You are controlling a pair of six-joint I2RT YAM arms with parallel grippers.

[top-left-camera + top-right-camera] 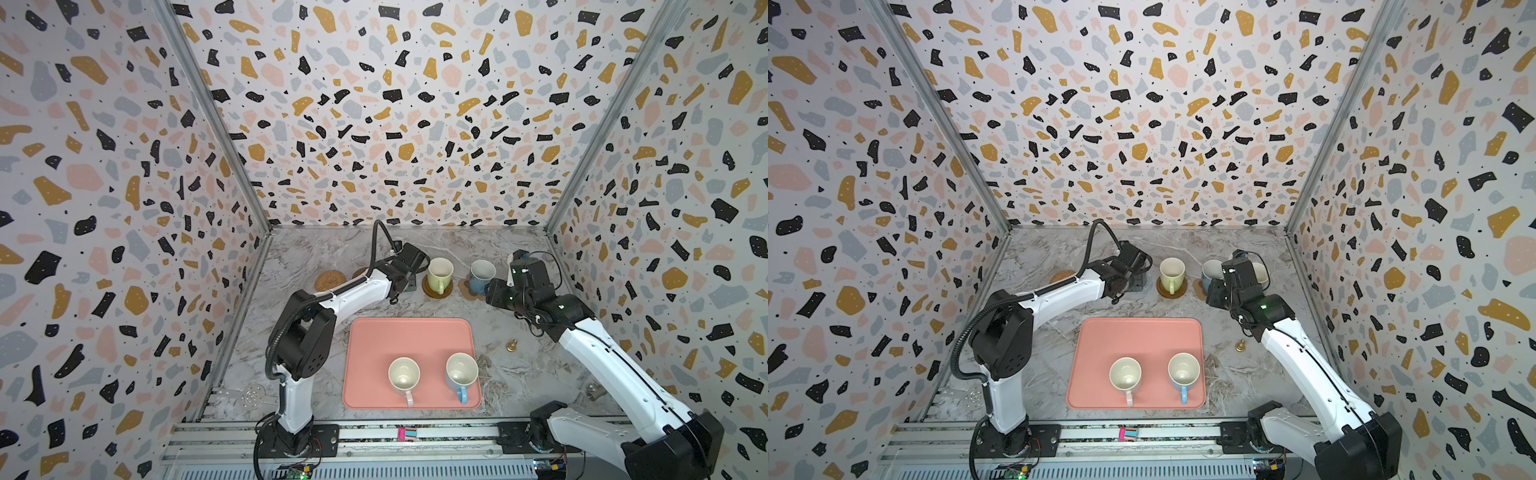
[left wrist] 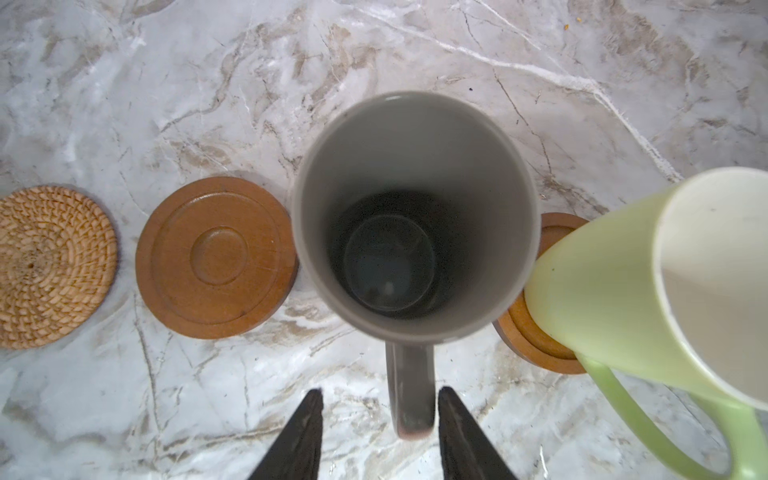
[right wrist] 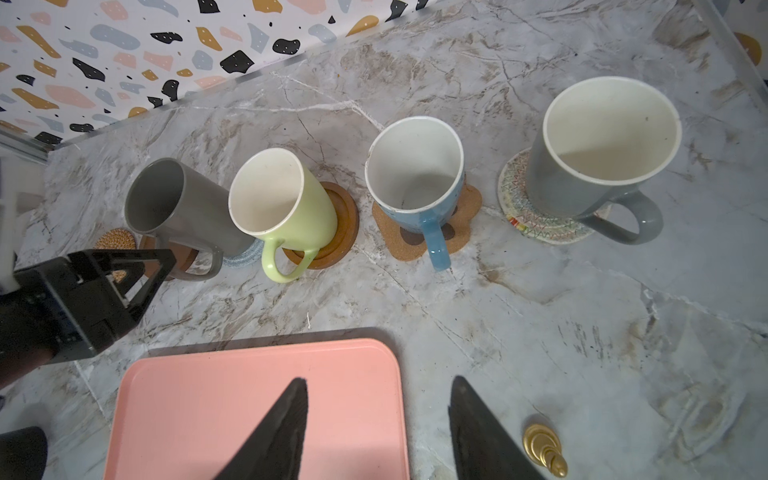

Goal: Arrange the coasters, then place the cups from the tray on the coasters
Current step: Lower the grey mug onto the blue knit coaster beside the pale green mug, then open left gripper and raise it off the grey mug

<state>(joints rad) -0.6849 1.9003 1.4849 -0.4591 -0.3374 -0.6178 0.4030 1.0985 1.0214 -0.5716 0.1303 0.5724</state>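
In both top views the tray (image 1: 411,336) holds two cream-lined cups: a pink-handled mug (image 1: 404,376) and a blue-handled mug (image 1: 461,372). The left wrist view shows what the arm hides there — the dark grey mug (image 2: 415,208), empty, beside a bare wooden disc (image 2: 216,257). Its handle lies between the parted fingers of the left gripper (image 2: 378,392), seemingly unclamped. The right wrist view shows the light grey mug (image 3: 602,145) on a cream woven coaster (image 3: 540,232) — and the right gripper (image 3: 378,380) gaping, with nothing between its fingers.

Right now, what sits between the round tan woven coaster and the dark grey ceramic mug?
A bare brown wooden disc coaster, flanked by the round tan woven coaster and the dark grey ceramic mug; the left wrist view shows it.
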